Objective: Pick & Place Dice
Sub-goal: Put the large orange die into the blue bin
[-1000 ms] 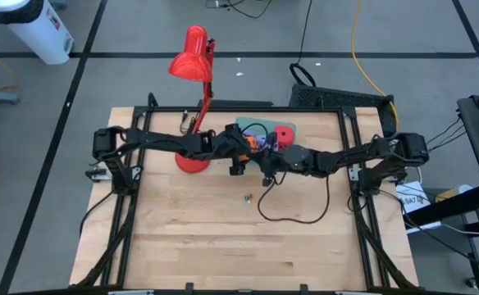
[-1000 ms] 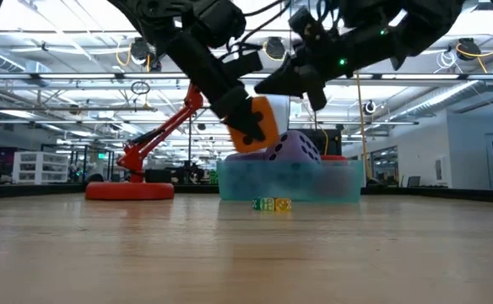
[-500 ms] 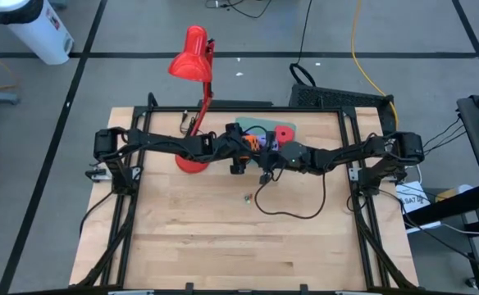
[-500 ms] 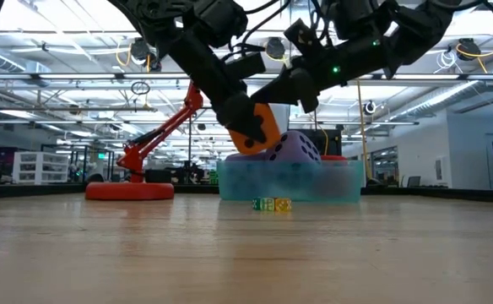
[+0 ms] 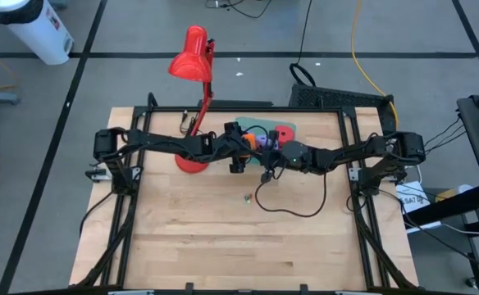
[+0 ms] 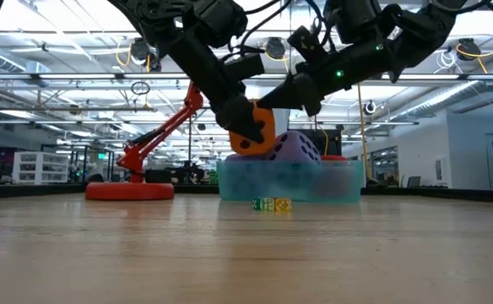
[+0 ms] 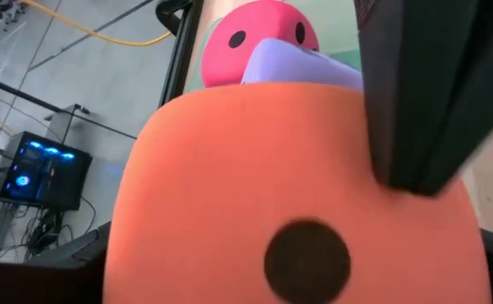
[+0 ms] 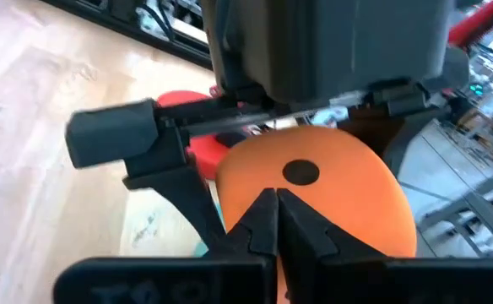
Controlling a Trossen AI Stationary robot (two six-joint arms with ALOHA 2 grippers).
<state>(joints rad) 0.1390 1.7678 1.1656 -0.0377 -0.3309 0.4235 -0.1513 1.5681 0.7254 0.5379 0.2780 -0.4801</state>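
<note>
Though partly hidden: smooth rounded orange die [image 6: 255, 131], L gripper [image 6: 245, 127].

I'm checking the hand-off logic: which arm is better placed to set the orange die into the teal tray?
Left. The left gripper already holds the orange die just above the teal tray; the right gripper is shut and holds nothing.

A red desk lamp [image 5: 192, 82] stands with its round base at the back of the wooden surface [image 5: 223, 238], its arm leaning up and its shade reaching out past the far edge. A flat teal tray [image 6: 289, 181] sits at the back near the middle, and a few tiny coloured blocks [image 6: 272, 203] lie just in front of it. A white cylinder [image 5: 30, 29] stands on the floor beyond the far left corner.
</note>
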